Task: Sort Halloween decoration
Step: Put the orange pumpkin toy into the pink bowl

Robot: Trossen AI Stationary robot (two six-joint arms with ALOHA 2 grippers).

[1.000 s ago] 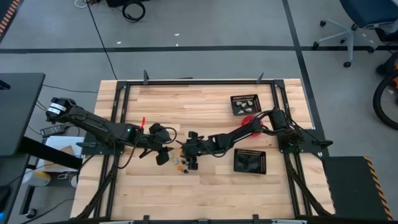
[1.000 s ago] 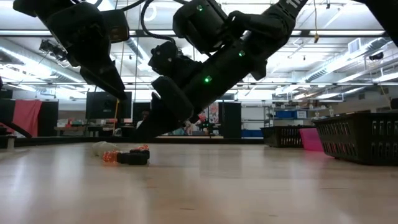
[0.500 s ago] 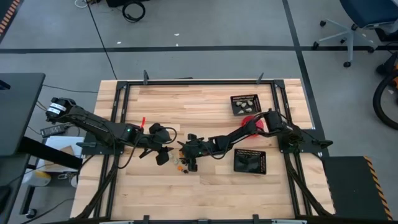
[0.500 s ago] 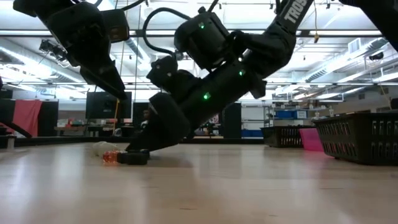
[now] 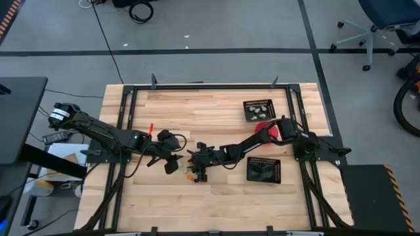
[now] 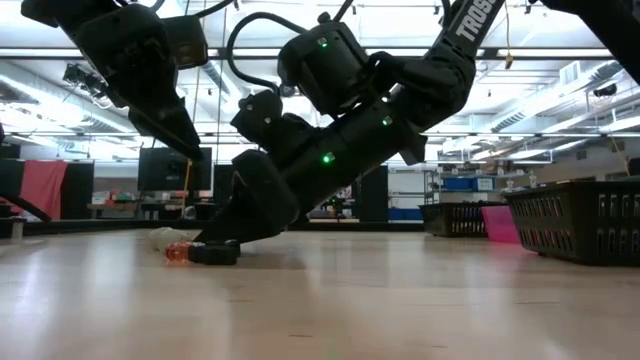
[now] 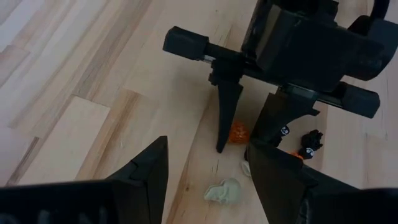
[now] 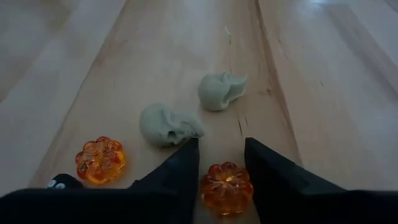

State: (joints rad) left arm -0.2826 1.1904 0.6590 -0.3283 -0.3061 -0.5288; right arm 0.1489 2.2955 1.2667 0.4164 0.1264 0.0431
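White letters, seemingly "TROS", run along a dark arm (image 6: 470,25) in the low view.

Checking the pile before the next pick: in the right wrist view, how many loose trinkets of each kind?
Orange pumpkins: 2, one of them between the right hand fingers
Pale cream skulls: 2
Black trinket: 1, only partly in view
Total: 5
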